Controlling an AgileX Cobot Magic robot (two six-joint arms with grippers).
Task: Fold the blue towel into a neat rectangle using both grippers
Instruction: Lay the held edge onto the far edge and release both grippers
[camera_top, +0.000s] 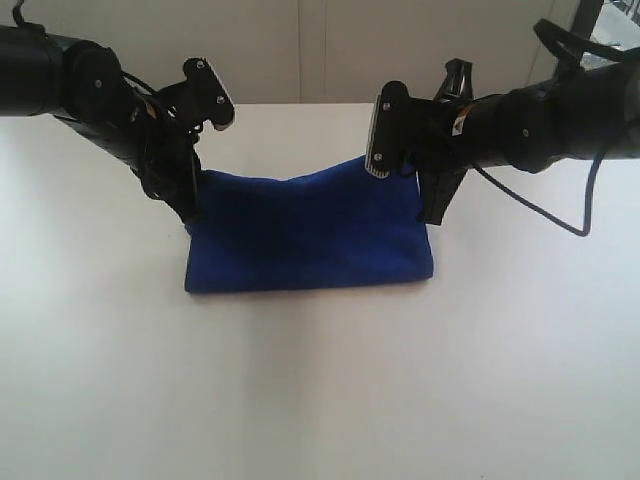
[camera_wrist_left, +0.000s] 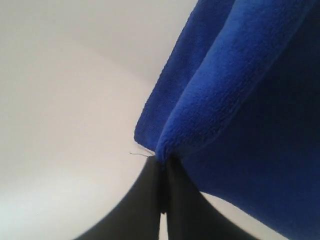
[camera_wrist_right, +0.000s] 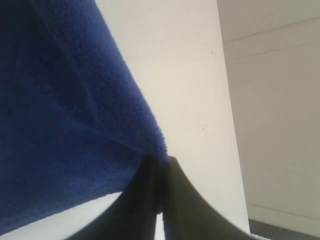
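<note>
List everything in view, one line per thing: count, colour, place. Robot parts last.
blue towel: one, royal blue, middle of the table, pinched at its two far corners, near edge resting on the table.
table: one, white, under the towel and both arms.
wall: one, pale, panelled, behind the table.
left gripper: one, black, at the towel's left corner, shut on it.
right gripper: one, black, at the towel's right corner, shut on it.
cable: one, black, looping under the right arm.
</note>
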